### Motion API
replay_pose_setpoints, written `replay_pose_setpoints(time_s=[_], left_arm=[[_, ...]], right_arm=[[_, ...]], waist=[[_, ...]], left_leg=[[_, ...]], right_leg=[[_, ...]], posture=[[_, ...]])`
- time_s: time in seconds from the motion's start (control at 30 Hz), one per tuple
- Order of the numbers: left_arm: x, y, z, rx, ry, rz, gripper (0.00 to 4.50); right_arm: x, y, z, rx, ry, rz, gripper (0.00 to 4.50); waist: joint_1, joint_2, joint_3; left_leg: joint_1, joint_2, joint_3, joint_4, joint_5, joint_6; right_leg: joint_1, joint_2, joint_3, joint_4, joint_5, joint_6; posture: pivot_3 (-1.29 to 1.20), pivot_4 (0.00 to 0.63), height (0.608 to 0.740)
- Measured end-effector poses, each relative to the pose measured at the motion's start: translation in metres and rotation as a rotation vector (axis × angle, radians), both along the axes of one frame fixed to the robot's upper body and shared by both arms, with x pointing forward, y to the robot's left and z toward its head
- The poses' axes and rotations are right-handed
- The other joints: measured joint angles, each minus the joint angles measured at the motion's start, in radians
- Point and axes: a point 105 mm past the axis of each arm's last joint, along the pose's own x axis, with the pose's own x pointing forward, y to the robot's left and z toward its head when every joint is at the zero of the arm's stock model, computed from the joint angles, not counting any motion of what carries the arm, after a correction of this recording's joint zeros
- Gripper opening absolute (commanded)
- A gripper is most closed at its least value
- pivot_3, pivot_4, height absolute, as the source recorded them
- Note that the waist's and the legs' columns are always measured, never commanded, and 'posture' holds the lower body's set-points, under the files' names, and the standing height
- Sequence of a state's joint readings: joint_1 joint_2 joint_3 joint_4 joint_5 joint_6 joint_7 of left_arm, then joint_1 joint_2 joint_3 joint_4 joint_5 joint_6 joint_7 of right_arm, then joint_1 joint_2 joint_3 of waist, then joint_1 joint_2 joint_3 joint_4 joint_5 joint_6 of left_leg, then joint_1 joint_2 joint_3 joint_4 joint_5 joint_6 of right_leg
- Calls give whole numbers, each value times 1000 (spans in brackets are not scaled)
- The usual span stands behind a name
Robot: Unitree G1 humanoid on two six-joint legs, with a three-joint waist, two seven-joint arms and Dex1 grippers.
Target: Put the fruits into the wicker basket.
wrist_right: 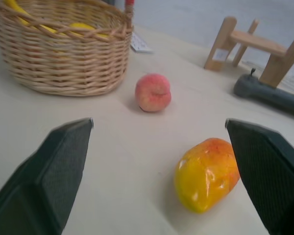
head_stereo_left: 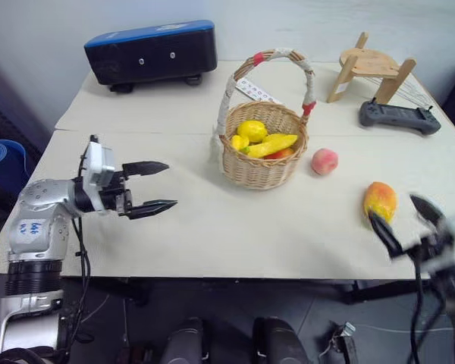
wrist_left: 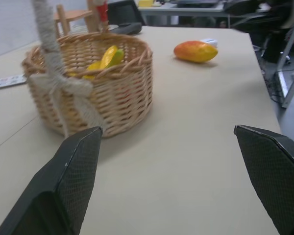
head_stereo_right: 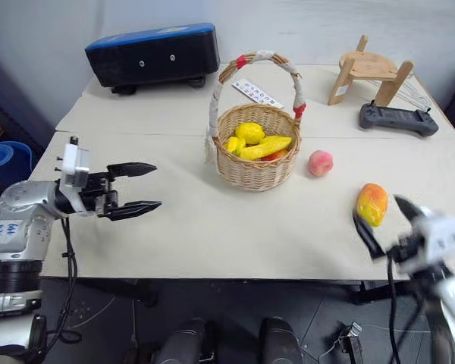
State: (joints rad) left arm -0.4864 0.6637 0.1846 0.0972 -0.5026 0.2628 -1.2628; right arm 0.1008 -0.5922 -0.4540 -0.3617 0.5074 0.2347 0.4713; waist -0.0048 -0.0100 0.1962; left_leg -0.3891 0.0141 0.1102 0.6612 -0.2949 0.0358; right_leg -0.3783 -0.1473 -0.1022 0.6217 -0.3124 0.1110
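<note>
The wicker basket [head_stereo_left: 262,155] stands mid-tabletop [head_stereo_left: 174,227], holding yellow lemon-like fruits [head_stereo_left: 251,130], a banana [head_stereo_left: 271,144] and something red beneath. The peach [head_stereo_left: 324,161] lies just right of the basket; the mango [head_stereo_left: 380,200] lies nearer and further right. The left claw [head_stereo_left: 150,186] hovers over the tabletop to the basket's left, spread wide and empty. The right claw [head_stereo_left: 403,215] is also wide open and empty, just on the near side of the mango

Woven wicker basket [head_stereo_left: 261,163], glossy smooth mango [wrist_right: 206,174], matt table [head_stereo_left: 212,235], bare wooden stand [head_stereo_left: 369,70].
</note>
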Motion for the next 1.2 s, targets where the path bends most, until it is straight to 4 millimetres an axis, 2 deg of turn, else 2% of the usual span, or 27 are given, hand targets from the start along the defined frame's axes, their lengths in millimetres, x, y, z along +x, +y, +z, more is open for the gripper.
replay_pose_setpoints(time_s=[0.1,0.23,0.3,0.4,0.5,0.63,0.87,0.97,1.13,1.2], left_arm=[[-1,-6,-1,-20,9,-13,4497],[1,-8,1,-37,5,-2,4497],[1,-8,0,-41,6,8,4497],[0,-12,-5,-62,16,10,4497],[-3,-14,-9,-79,24,22,4497],[-6,-20,-8,-100,15,22,4497],[-8,-23,-7,-116,19,25,4497],[-9,-23,-7,-115,20,24,4497],[-8,-25,-6,-116,14,15,4497],[-8,-26,-5,-115,10,11,4500]], right_arm=[[37,14,10,1,64,13,4500],[86,30,7,1,215,-14,4500],[105,40,9,2,244,-28,4500],[129,55,13,-14,253,-44,4500],[149,57,15,-58,242,-87,4500],[163,61,9,-99,238,-63,4500],[166,55,-14,-121,299,-76,4500],[170,49,-17,-117,311,-104,4500],[172,50,-18,-117,309,-104,4500],[173,50,-21,-115,313,-102,4100]], waist=[[0,0,0],[0,0,0],[0,0,0],[-2,0,0],[2,0,0],[-3,0,0],[-20,0,0],[-24,0,0],[-26,0,0],[-26,0,0]], left_leg=[[-1,3,-3,-1,0,-1],[-8,4,1,0,3,-1],[-15,4,3,2,4,1],[-16,3,6,3,5,2],[-16,2,6,3,5,4],[-17,2,6,3,5,4],[-16,2,6,3,5,3],[-16,2,6,3,5,3],[-16,3,6,3,6,3],[-16,3,6,3,6,3]], right_leg=[[-2,3,-4,3,-2,-3],[-9,13,-6,6,-2,-3],[-16,13,-7,7,-1,-2],[-16,13,-6,7,0,0],[-16,12,-5,6,1,1],[-16,12,-5,6,1,1],[-16,13,-5,6,1,1],[-16,13,-5,6,1,1],[-16,14,-5,6,1,1],[-16,13,-5,6,1,1]], posture=[[0,150,740],[0,150,740],[0,150,740],[0,150,740],[0,150,740],[0,150,740],[0,150,740],[0,150,740],[0,150,740],[0,150,740]])
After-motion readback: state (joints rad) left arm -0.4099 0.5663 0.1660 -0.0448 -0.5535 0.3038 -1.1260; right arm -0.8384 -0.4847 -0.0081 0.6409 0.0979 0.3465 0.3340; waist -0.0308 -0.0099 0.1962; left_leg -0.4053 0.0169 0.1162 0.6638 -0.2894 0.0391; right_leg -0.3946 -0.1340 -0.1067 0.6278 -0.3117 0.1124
